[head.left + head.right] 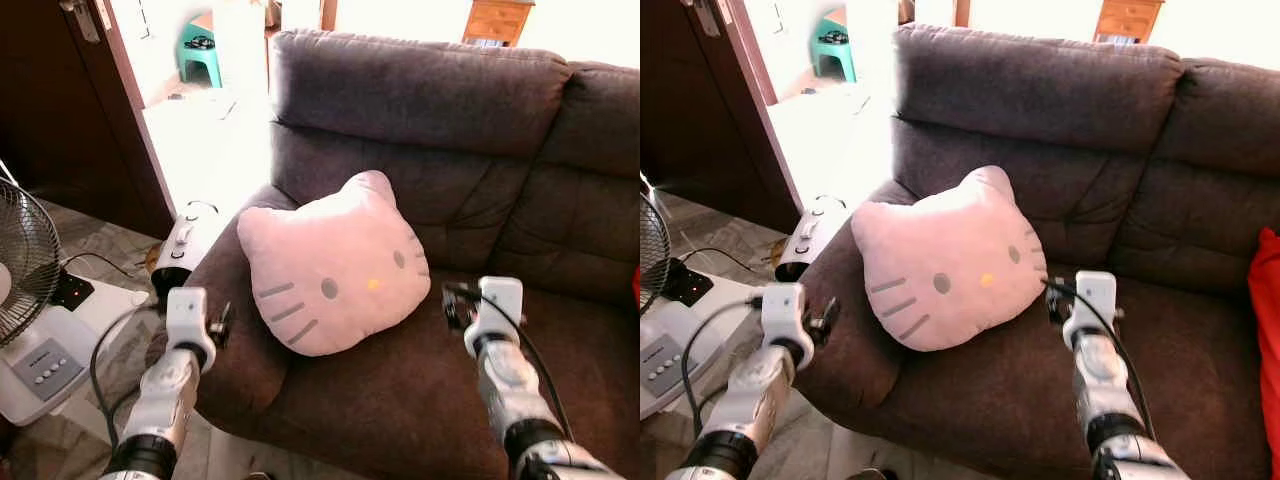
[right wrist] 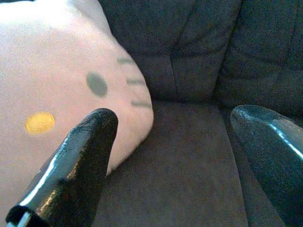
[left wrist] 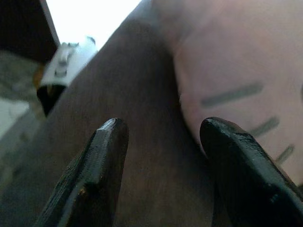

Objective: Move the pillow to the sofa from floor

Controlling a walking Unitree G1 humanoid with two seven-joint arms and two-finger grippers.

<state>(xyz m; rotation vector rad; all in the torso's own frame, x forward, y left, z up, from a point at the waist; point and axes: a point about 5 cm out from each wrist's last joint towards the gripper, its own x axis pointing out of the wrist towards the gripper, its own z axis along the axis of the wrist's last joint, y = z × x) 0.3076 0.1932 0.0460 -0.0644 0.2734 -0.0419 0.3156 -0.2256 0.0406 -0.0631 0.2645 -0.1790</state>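
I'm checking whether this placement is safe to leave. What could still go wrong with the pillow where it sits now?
The pink pillow rests on the sofa seat, leaning near the armrest, so it might tip or slide off toward the floor. Both grippers are open beside it, the left gripper at its whiskered edge and the right gripper at its other side; pulling back carelessly could snag and drag it. A fan and cables stand close to the left arm.

A white fan (image 1: 25,300) stands on a small white table, its wire grille at the picture's left edge. A black power strip (image 1: 72,290) lies beside it. Behind, a dark wooden door (image 1: 70,110) stands open. Farther back are a green stool (image 1: 200,50) and a wooden dresser (image 1: 497,20).
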